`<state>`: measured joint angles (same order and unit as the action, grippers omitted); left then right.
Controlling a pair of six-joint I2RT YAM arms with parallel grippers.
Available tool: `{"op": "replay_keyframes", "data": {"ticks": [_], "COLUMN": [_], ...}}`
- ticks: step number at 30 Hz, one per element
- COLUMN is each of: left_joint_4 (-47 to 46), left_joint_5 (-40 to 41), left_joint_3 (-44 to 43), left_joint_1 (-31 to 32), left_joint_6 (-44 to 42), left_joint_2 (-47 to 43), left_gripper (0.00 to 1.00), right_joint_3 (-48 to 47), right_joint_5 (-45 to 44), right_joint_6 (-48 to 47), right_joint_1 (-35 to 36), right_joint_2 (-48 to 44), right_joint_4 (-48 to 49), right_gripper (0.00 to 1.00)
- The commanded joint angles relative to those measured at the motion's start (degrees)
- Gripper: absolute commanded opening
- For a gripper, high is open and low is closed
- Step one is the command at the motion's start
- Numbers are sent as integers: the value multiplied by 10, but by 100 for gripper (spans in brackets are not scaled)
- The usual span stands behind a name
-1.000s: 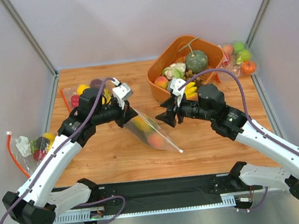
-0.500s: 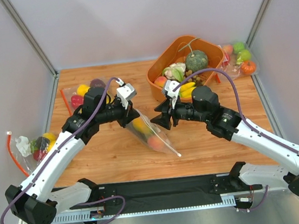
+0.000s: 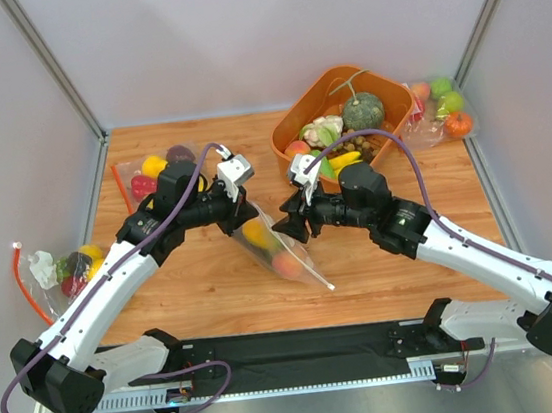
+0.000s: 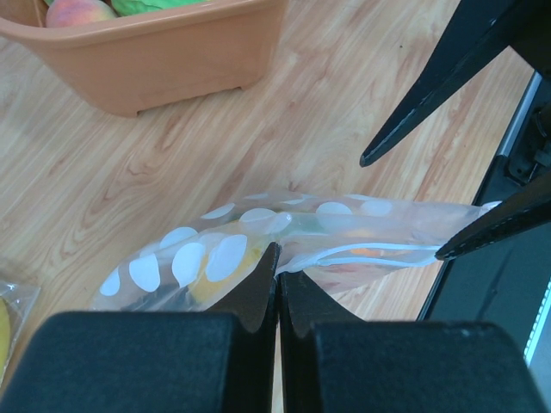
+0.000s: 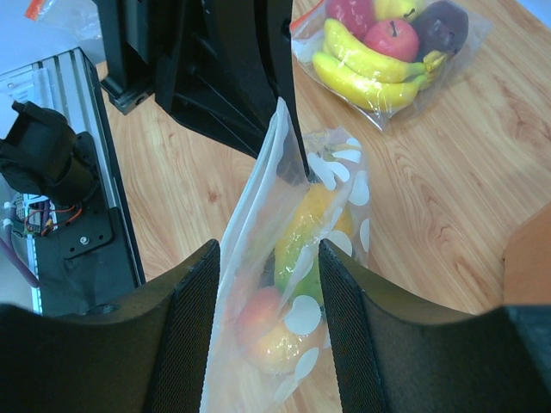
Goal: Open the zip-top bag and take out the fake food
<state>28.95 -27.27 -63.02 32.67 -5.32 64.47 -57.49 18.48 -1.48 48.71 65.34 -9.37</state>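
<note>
Clear dotted plastic is hanging above the bench point(image 3: 216, 294): the left gripper point(image 4: 277, 267), clamped shut, is holding the zip-top bag point(image 3: 270, 242) by its edge, with the fake food point(image 5: 301, 232) still inside. The right gripper point(image 5: 267, 249), having closed in over the past second, is straddling the bag's free lip with its jaws apart, readying the pull. No lettering is showing.

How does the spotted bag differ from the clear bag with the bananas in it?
The spotted bag has white dots; the banana bag is plain. The spotted bag is held up by its edge in the left claw; the banana bag lies flat on the table. Both are clear plastic and filled.
</note>
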Motion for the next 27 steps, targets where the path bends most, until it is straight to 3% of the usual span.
{"op": "replay_keyframes", "data": {"ticks": [1,21,27], "left_joint_4": [-3,-6,-9], "left_joint_5": [0,-1,6], "left_joint_3": [-20,-18,-16], "left_joint_1": [4,7,7], "left_joint_6": [-9,-9,-8], "left_joint_2": [0,-8,-14], "left_gripper": [0,0,0], "right_joint_3": [-26,-58,-68], "right_joint_5": [-21,-86,-159], "right_joint_6": [-1,-21,-35], "right_joint_1": [6,36,67], "right_joint_2": [9,56,67], "right_joint_4": [2,-30,-50], "right_gripper": [51,49,46]}}
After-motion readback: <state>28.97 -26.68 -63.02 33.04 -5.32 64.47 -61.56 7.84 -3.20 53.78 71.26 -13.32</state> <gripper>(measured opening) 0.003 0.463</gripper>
